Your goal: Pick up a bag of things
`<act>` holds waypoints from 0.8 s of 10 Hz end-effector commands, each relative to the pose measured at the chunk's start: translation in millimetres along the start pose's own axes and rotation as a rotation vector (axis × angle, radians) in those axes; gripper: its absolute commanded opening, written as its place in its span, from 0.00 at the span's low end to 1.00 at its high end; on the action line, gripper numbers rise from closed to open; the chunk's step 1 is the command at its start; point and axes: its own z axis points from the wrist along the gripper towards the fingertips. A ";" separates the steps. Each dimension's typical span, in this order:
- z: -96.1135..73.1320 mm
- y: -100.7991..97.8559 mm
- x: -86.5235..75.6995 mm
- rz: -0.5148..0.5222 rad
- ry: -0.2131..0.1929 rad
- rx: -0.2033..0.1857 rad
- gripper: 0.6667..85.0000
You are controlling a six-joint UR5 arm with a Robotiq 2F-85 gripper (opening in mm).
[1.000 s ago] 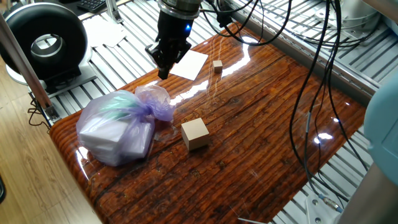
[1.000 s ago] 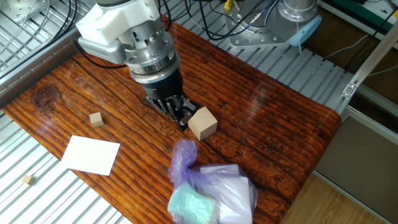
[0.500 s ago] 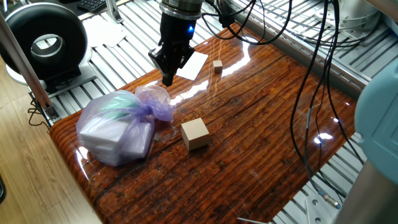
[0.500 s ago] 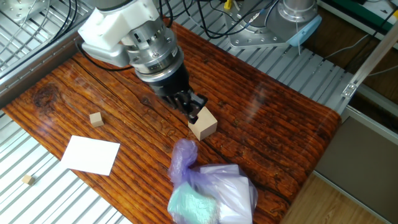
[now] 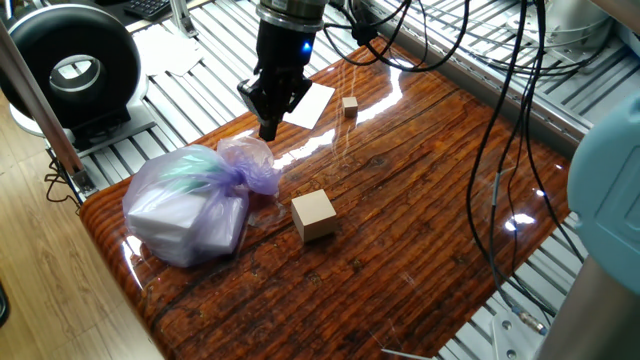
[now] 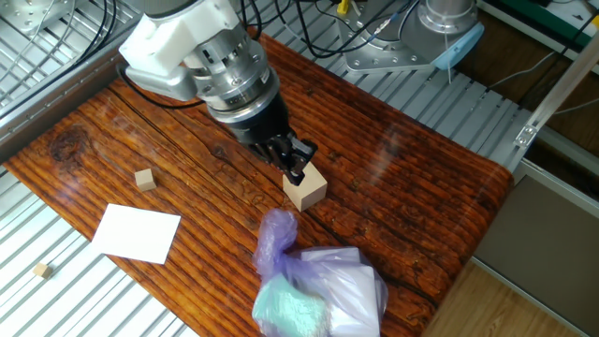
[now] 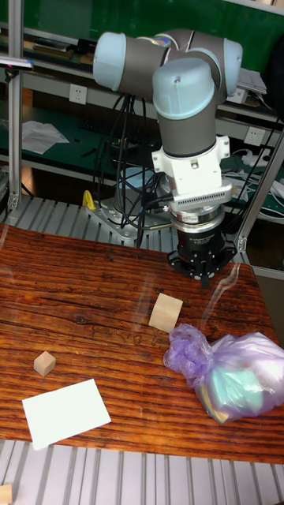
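The bag of things (image 5: 188, 207) is a bulging pale-purple plastic bag near the table's corner, with whitish and teal contents and a ruffled knot (image 5: 250, 164). It also shows in the other fixed view (image 6: 323, 292) and the tall view (image 7: 237, 375). My gripper (image 5: 270, 127) hangs above the table just behind the knot, fingers drawn together to a point, holding nothing. In the other fixed view the gripper (image 6: 298, 172) stands over the tan cube (image 6: 307, 188). From the tall view the gripper (image 7: 207, 278) sits above and behind the bag.
A tan wooden cube (image 5: 314, 216) lies right of the bag. A white paper sheet (image 5: 310, 104) and a small cube (image 5: 350, 107) lie farther back. Black cables (image 5: 500, 150) hang over the right side. A round black device (image 5: 70, 70) stands off the table's left.
The gripper shifted a little sideways toward the bag's knot and turned between the oldest frames and half a second ago. Since then it has barely moved. The bag and cubes stayed put.
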 end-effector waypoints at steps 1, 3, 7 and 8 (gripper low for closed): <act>-1.8 0.1 -7.5 0.031 -0.029 0.000 0.01; -0.9 -20.7 -28.4 0.035 -0.104 0.075 0.02; 18.9 -14.2 -40.8 -0.003 -0.109 0.031 0.19; 28.6 -12.3 -55.3 -0.026 -0.148 0.019 0.28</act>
